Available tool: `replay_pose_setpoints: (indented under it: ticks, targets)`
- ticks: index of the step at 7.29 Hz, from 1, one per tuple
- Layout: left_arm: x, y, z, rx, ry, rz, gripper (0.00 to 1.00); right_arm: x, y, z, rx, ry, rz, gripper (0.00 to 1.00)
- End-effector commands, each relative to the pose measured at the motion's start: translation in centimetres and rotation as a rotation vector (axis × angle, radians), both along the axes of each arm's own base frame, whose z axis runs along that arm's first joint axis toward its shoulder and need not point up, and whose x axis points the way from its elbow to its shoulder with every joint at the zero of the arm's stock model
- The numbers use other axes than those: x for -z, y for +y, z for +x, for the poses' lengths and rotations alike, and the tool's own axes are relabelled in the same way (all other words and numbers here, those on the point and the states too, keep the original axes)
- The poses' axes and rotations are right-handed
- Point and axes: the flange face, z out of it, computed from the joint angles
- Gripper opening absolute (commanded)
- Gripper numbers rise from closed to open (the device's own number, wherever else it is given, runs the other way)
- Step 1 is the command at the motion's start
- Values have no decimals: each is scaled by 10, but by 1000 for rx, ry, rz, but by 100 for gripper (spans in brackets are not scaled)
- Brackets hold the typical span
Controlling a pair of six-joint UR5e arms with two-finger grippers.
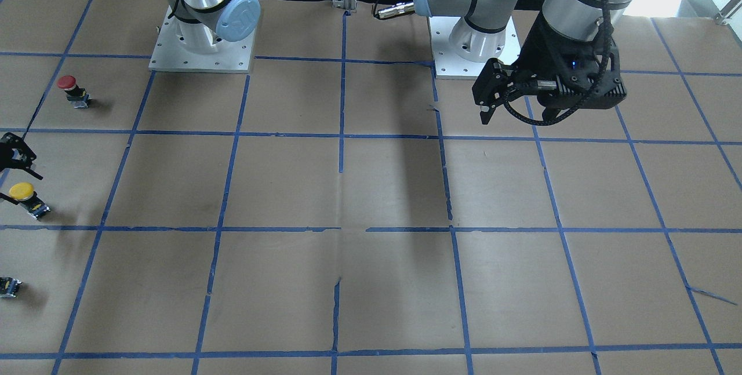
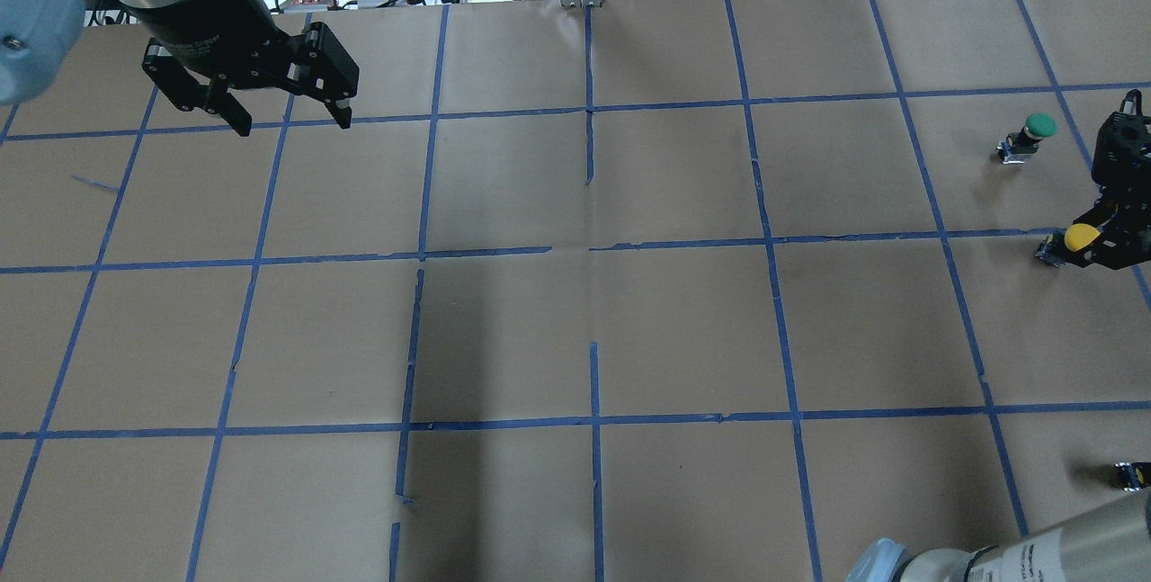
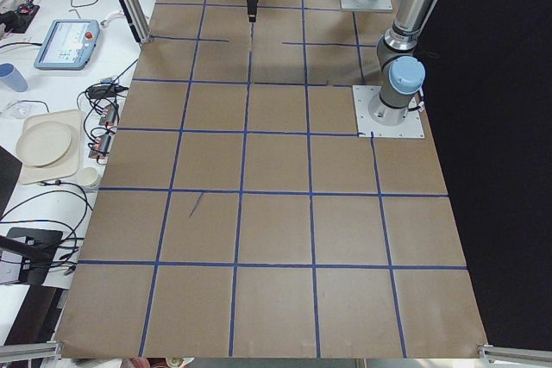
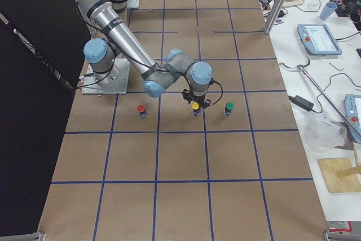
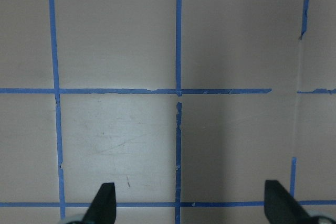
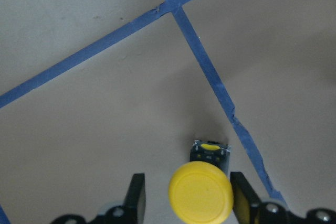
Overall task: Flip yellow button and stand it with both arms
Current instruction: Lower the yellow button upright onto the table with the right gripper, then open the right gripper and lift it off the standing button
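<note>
The yellow button (image 6: 201, 190) stands upright on the brown paper, its round cap up and its dark base under it. It also shows in the front-facing view (image 1: 23, 192), the overhead view (image 2: 1079, 237) and the exterior right view (image 4: 195, 106). My right gripper (image 6: 189, 195) is open, and its fingers (image 6: 137, 192) straddle the cap with one against it. It sits at the picture's edge in the overhead view (image 2: 1110, 236). My left gripper (image 2: 293, 124) is open and empty, high above the paper far from the button. It also shows in its wrist view (image 5: 190, 205).
A red-capped button (image 1: 68, 86) stands to the robot side of the yellow one, and a green-capped button (image 2: 1034, 128) to its far side. All three line up in the exterior right view. Blue tape lines (image 1: 342, 131) grid the paper. The arm bases (image 1: 200, 44) stand at the back.
</note>
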Motion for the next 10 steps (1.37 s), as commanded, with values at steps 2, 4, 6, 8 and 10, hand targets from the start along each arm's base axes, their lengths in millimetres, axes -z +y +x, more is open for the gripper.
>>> replay_pose_setpoints:
  ticks: [2, 4, 6, 8, 10]
  targets:
    - [0, 0, 0, 0, 0, -1, 100, -22, -4, -2, 39, 23, -30, 98]
    - [0, 0, 0, 0, 0, -1, 100, -73, -4, 1, 226, 77, -84, 98]
    - [0, 0, 0, 0, -1, -1, 100, -124, 17, 37, 561, 58, -43, 99]
    - [0, 0, 0, -3, -3, 0, 100, -171, 29, 105, 923, 38, -23, 100]
    - [-2, 0, 0, -3, -1, -4, 100, -193, 32, 185, 1176, 43, 5, 100]
